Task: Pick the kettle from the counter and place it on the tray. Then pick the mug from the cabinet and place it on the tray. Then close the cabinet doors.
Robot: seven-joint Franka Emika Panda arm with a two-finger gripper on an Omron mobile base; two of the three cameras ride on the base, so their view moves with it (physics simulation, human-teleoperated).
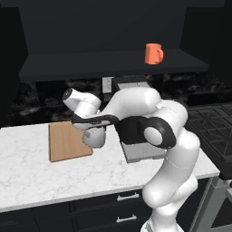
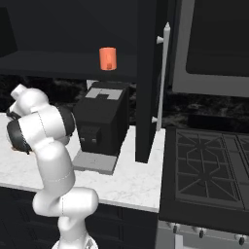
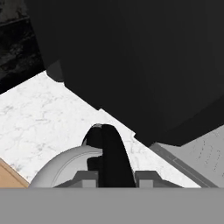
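Setting: white marble worktop point(image 1: 31, 172) below an open dark cabinet point(image 1: 108, 63).
Tool: tool point(image 3: 114, 177) narrowed on the black handle of the silver kettle point(image 3: 65, 168), beside the tray point(image 1: 68, 141).
Mug: orange mug point(image 1: 153, 53) upright on the cabinet shelf.
Backdrop: black coffee machine point(image 2: 102, 124) to the right of the kettle.

Rendered frames, soft and slightly blurred; dim dark upper cabinet point(image 1: 113, 41) swallows detail; white marble table point(image 1: 41, 167) brightly, evenly lit; no glare.
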